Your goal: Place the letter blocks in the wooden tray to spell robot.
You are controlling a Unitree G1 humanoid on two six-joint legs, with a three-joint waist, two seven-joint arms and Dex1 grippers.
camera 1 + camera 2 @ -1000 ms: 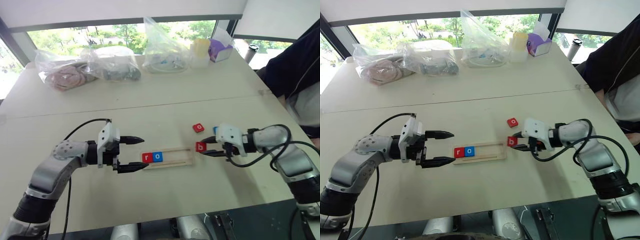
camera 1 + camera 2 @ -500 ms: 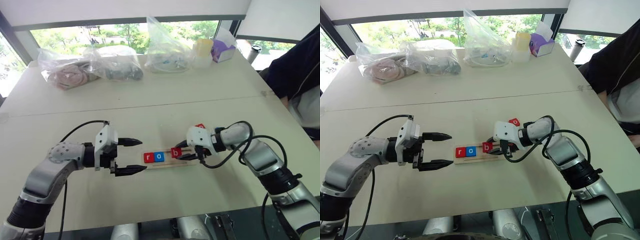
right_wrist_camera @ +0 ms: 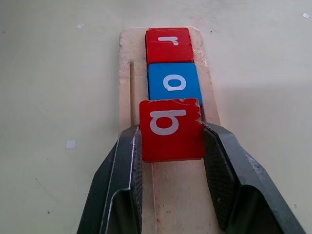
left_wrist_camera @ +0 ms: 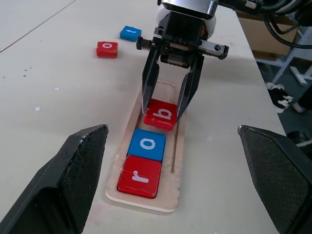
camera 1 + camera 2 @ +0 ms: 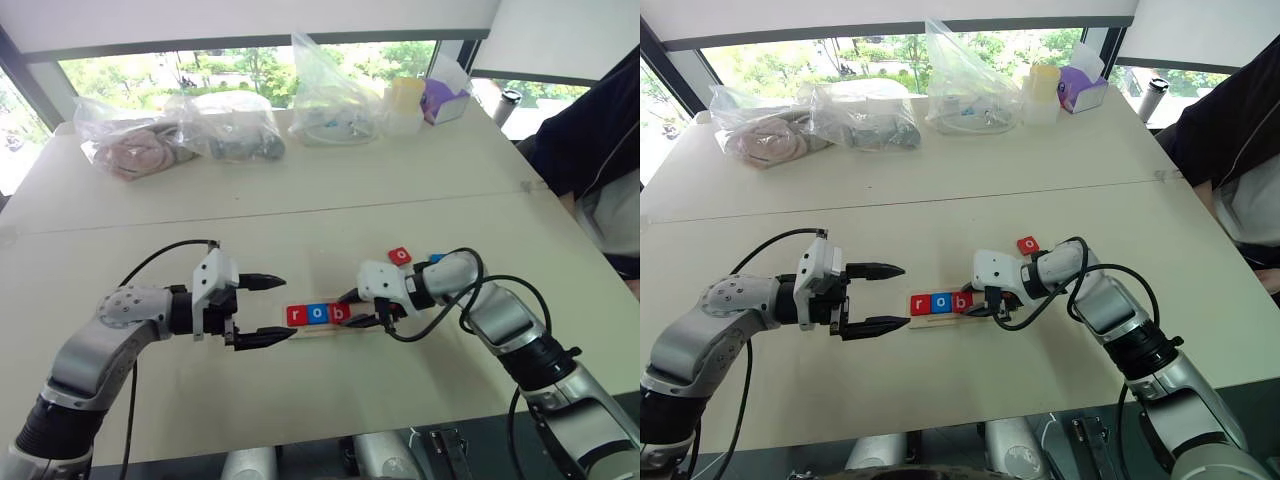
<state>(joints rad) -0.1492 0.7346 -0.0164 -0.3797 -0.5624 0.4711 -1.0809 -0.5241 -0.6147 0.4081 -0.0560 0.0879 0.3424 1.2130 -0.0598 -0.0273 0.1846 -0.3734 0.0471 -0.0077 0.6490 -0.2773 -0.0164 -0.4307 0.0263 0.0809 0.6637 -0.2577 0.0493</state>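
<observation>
Narrow light wooden tray (image 4: 171, 195) lying flat on the pale table (image 5: 330, 200), near the front edge, long axis running left to right between the two arms. Seated in its left end: red square tile marked r (image 4: 140, 176), then blue square tile marked o (image 4: 147, 144) touching it on the right. Third in line, red square tile marked b (image 4: 161, 113), pinched by its two side edges in the right gripper (image 3: 171, 146), fingers closed on it; tile directly right of the blue o and close against it, apparently tilted with one edge raised, so judged not yet seated and not released. Right part of the tray bare, with room for two more tiles. Outstanding: second red square tile marked o (image 5: 399, 255) and a blue square tile (image 4: 130, 33), presumed the t though the letter is hard to read, both loose on the table just beyond the tray's right end, on the far side. Left gripper (image 5: 257, 310) held just off the tray's left end, jaws spread wide, nothing between them, not touching the tray. Assessment: two of five letters placed, third at the point of placement, two remaining; progress roughly half.
</observation>
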